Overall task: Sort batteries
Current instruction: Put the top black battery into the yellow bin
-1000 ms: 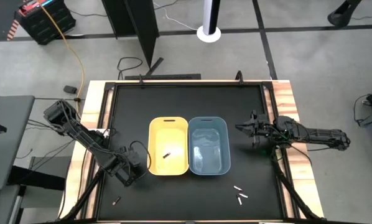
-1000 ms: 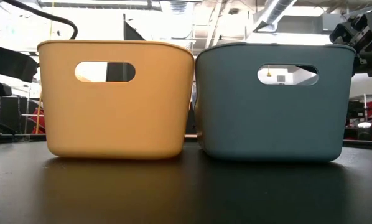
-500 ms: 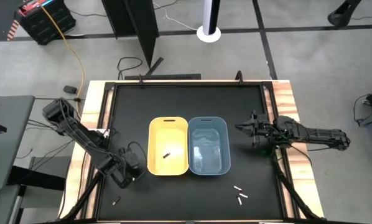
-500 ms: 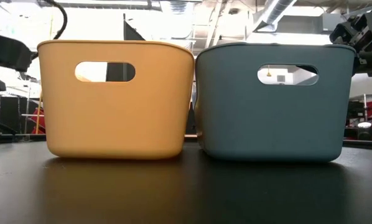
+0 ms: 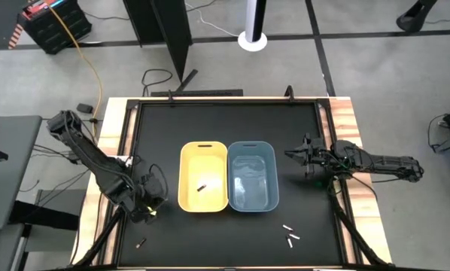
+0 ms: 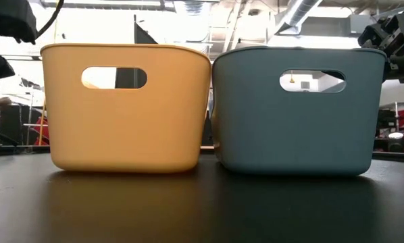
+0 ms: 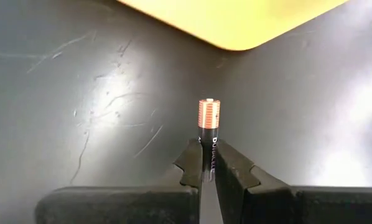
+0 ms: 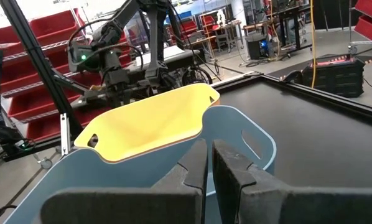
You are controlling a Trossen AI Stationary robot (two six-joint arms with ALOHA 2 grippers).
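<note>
My left gripper [image 5: 148, 205] [image 7: 208, 149] hovers near the table's left edge, beside the yellow bin's [image 5: 183, 177] near-left corner, shut on a dark battery with a copper end [image 7: 208, 115]. One dark battery [image 5: 201, 187] lies on the yellow bin's floor. Another dark one [image 5: 141, 243] lies on the mat near the front-left. A few white batteries [image 5: 289, 237] lie on the mat in front of the blue bin [image 5: 274, 177]. My right gripper [image 5: 289, 154] [image 8: 209, 152] waits shut just right of the blue bin. My left gripper pinches the battery's dark body [image 7: 209, 163] between its two fingertips. The battery lies along the fingers, and its copper end [image 7: 208, 114] sticks out past them over the black mat. The fingers slant down from the table's left side.
The yellow bin [image 6: 121, 121] and the blue bin [image 6: 296, 128] stand side by side, touching, in the middle of the black mat. A raised frame and wooden edge border the table [image 5: 112, 150]. Bare mat lies to the left, right and far side of the bins.
My left gripper has moved toward the table's left edge, away from the yellow bin, and its arm has risen in the low view. The loose batteries and my right arm have kept still.
</note>
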